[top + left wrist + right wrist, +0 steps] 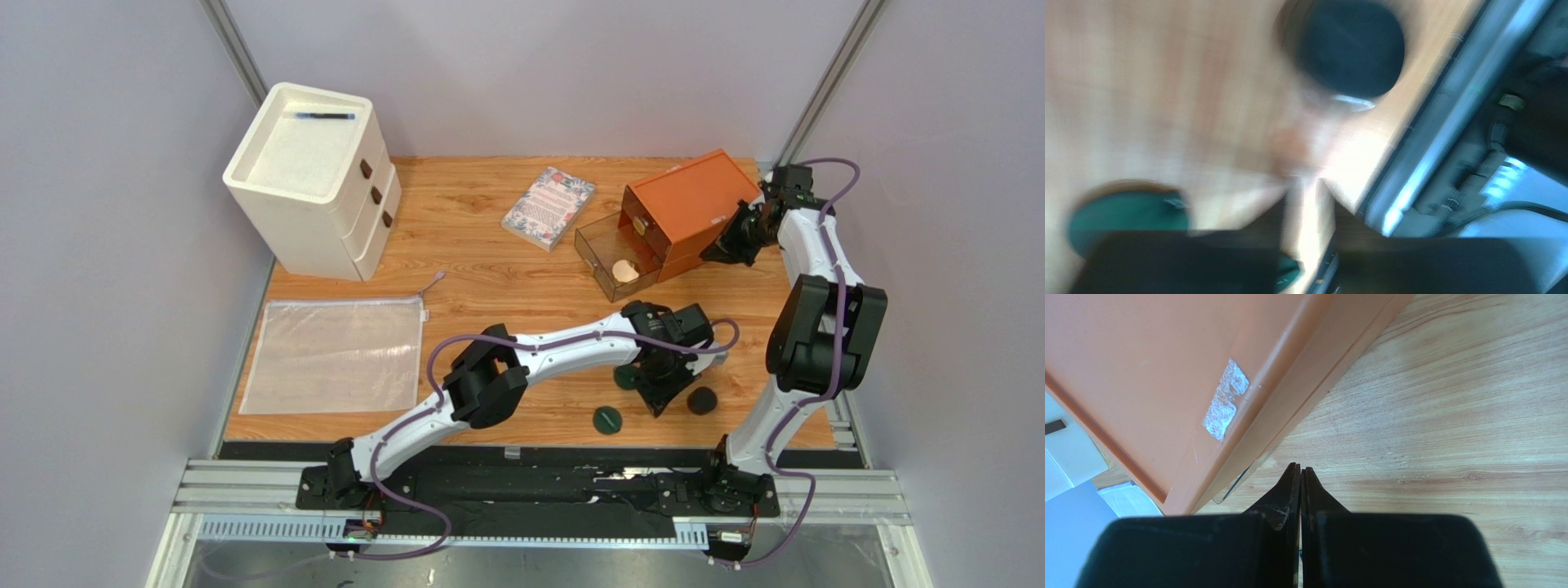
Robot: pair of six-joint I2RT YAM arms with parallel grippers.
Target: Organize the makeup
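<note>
Item: green disc (624, 377), near the table's front edge, partly under the left gripper (1310, 197). Its jaws are slightly parted and hold nothing, though the view is blurred. Second disc (607, 420) at 7 o'clock, black jar (702, 399) at 4. Right gripper (1300, 473) pinched closed and empty, beside the orange box (687, 211) at 1. Risk: the flat disc may slip from the fingertips, or the neighbouring items may be nudged toward the edge.

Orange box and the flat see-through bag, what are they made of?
The orange box looks like smooth, faintly glossy plastic, though painted board is possible. Its pulled-out drawer is tinted see-through plastic. The flat bag seems to be thin, milky clear plastic film: it lies limp with a pale sheen, and a zip pull sits at its far corner.
</note>
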